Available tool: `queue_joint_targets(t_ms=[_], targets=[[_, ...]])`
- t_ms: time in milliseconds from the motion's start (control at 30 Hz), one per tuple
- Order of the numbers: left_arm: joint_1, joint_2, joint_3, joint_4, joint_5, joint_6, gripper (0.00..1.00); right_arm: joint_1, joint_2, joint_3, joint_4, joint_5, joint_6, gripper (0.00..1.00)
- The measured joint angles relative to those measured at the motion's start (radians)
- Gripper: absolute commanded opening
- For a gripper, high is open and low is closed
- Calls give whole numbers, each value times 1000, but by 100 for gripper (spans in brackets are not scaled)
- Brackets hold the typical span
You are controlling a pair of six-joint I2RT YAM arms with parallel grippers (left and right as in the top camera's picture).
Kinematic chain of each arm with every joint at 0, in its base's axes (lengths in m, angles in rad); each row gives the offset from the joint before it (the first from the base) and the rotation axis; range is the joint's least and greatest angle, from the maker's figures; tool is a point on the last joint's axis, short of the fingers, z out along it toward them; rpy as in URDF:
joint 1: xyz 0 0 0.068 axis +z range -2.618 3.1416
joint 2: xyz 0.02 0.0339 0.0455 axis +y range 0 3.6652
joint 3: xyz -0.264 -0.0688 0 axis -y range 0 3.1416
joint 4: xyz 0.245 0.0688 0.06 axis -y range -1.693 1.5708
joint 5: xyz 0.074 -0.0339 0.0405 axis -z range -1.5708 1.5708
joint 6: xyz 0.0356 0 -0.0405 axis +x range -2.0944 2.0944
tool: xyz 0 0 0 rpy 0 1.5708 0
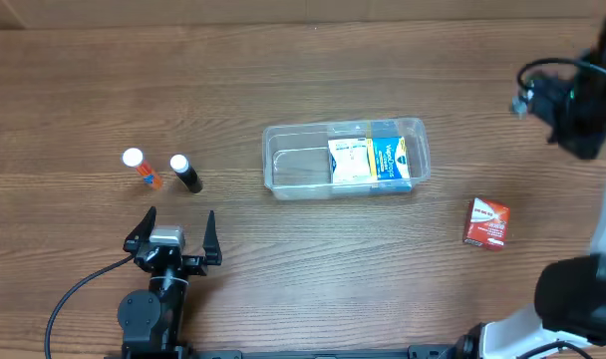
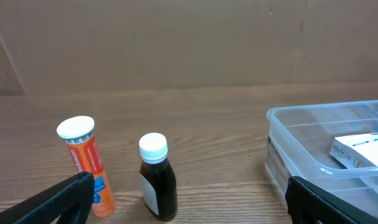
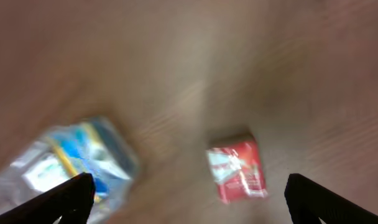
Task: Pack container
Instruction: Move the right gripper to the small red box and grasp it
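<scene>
The clear plastic container point(image 1: 293, 165) lies at the table's middle with a blue and white box point(image 1: 376, 160) in its right half. It also shows in the left wrist view point(image 2: 288, 134) and, blurred, in the right wrist view point(image 3: 124, 152). An orange tube point(image 1: 141, 168) and a dark bottle with a white cap point(image 1: 185, 173) stand left of it. A red box point(image 1: 486, 222) lies to its right. My left gripper point(image 1: 172, 236) is open and empty, just in front of the tube point(image 2: 86, 163) and bottle point(image 2: 158, 180). My right gripper point(image 3: 189, 196) is open and empty, raised above the red box point(image 3: 237, 167).
The right arm's body point(image 1: 572, 100) hangs over the table's far right side. The left arm's base and cable point(image 1: 149, 309) sit at the front left edge. A brown cardboard wall point(image 2: 189, 43) rises behind the table.
</scene>
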Motion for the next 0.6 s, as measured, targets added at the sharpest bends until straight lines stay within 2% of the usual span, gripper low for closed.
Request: queue_joint_targets(t_ms=[100, 167, 333, 600], targets=[[0, 0, 0, 0, 0, 0, 100, -23, 7, -162, 19, -3, -7, 100], [0, 0, 0, 1, 0, 0, 100, -16, 13, -300, 62, 5, -10, 100], [0, 0, 0, 0, 0, 0, 100, 11, 19, -517, 204, 69, 3, 100], [0, 0, 0, 0, 0, 0, 100, 25, 20, -658, 354, 132, 18, 100]])
